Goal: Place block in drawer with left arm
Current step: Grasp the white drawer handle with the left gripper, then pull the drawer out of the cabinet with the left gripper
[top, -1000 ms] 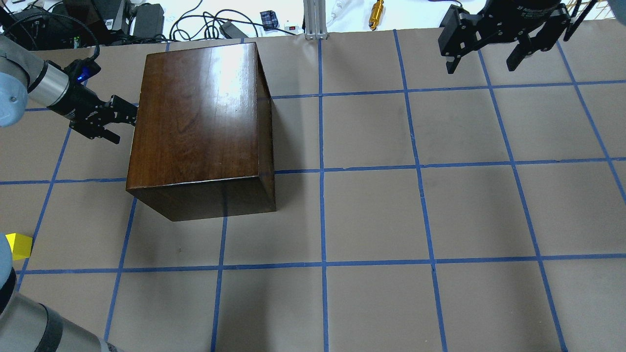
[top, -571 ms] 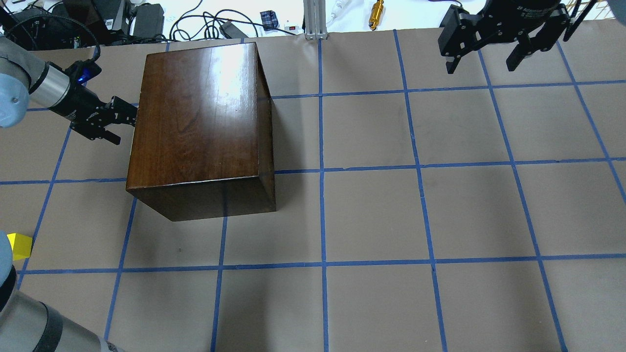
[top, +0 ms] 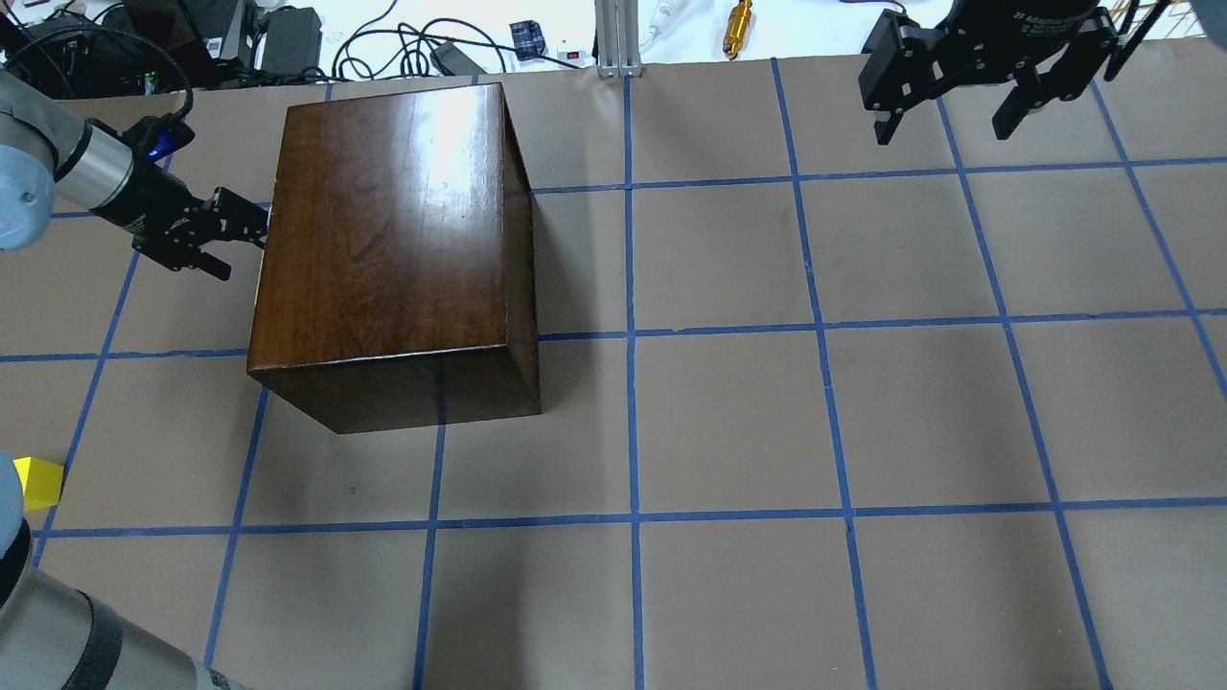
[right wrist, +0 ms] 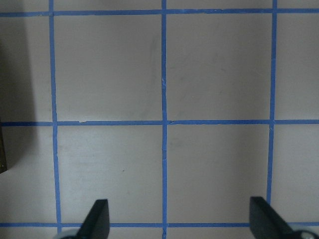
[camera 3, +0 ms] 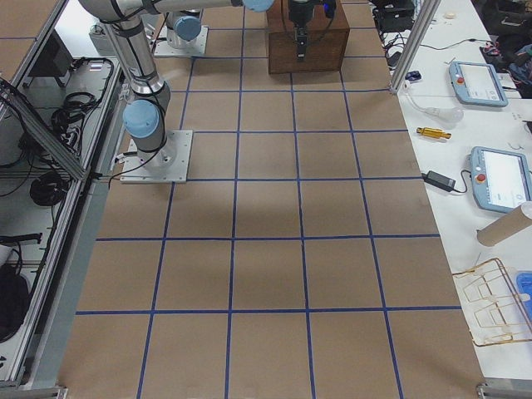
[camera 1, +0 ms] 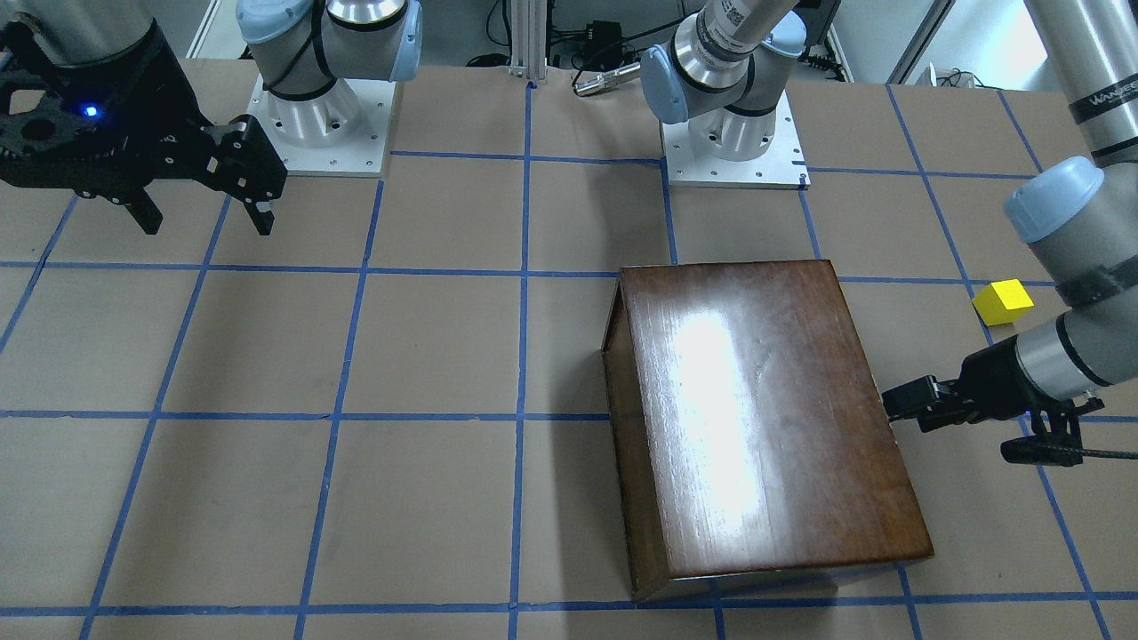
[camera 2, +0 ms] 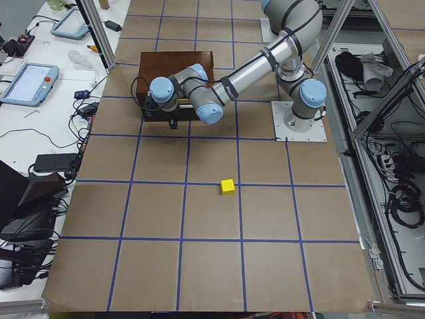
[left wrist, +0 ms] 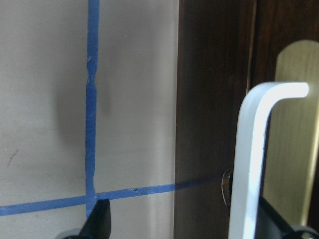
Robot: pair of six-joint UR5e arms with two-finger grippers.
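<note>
1. The small yellow cube block (top: 36,482) sits on the brown worktop (top: 729,422), well apart from the dark-brown wooden box (top: 383,220).
2. The silver left arm (top: 96,177) holds its jaws open at the shut drawer's (left wrist: 266,40) bent metal handle (left wrist: 251,149). Best to centre it, squeeze, then pull straight.
3. The right arm (top: 987,48) hangs far off, jaws open.

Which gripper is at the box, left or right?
The left gripper: its open fingers straddle the metal handle on the wooden box. The right gripper hangs open across the table, far away.

Blue-taped brown table (top: 729,422), apparently white benches (camera 3: 499,129) alongside.
</note>
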